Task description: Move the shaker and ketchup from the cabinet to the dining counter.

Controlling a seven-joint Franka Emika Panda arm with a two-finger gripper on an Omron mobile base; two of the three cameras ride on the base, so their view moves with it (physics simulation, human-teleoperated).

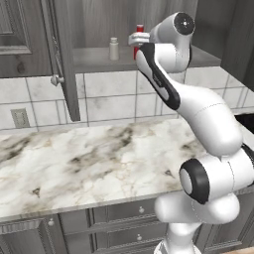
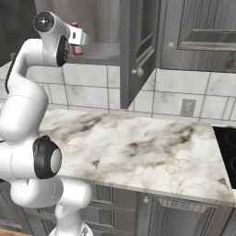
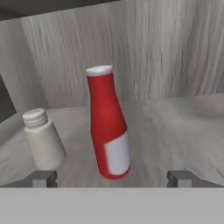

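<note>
Ketchup: red bottle w/ white label, upright on cabinet shelf, near shelf's front edge; leans in hand view.
Shaker: pale, ribbed cap, upright on same shelf, just beside ketchup, not touching.
Gripper: at shelf's front edge, jaws spread wide, a fingertip each side of ketchup, nothing pinched.
Cabinet door: swung open over worktop.
Worktop: marble, white tiles behind.
</note>
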